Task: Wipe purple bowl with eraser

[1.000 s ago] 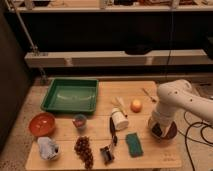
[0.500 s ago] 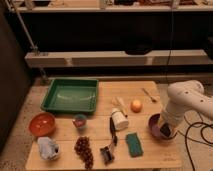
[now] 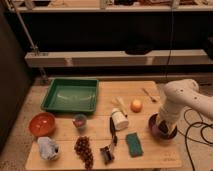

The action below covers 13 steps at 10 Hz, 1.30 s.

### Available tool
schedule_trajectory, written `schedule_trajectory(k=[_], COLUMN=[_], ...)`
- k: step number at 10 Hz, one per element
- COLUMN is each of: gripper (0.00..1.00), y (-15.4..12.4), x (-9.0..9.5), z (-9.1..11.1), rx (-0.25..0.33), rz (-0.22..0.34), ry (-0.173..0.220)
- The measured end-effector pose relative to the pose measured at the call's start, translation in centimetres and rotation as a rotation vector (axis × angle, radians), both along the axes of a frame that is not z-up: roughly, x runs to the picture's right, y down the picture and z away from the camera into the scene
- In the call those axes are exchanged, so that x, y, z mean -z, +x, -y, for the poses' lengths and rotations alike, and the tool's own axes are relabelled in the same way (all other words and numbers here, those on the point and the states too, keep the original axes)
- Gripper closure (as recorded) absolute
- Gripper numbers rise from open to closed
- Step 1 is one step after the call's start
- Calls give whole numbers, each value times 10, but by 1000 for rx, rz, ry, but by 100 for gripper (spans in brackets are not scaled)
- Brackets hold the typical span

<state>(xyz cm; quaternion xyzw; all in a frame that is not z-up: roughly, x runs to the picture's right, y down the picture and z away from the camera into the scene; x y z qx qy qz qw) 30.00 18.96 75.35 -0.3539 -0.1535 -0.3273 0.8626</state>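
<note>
Reaching into the purple bowl (image 3: 153,125) at the table's (image 3: 150,156) right edge, my gripper (image 3: 162,126) sits low over its centre; it is shut; whether it is holding anything thin, I cannot tell. Green pad (image 3: 133,144) just left; orange (image 3: 136,105) behind.

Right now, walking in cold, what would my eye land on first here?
The big white robot arm at the right edge of the wooden table, its end effector down at the purple bowl there. Next, the bright green tray at the back left and the orange-red bowl at the front left.
</note>
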Motion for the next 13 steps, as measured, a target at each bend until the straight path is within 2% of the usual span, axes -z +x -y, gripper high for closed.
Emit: schedule_trajectory(k=[3,7,9,10,13], gripper=[100,100,100,100,100], y=[-22,-47,-43,-32,-7], x=[-8,-1,8,17,27], z=[3,-6,-17,-22,-20], rx=[30,78,78,69,43], rz=[37,90,90,82,55], ry=[4,4,0,2,17])
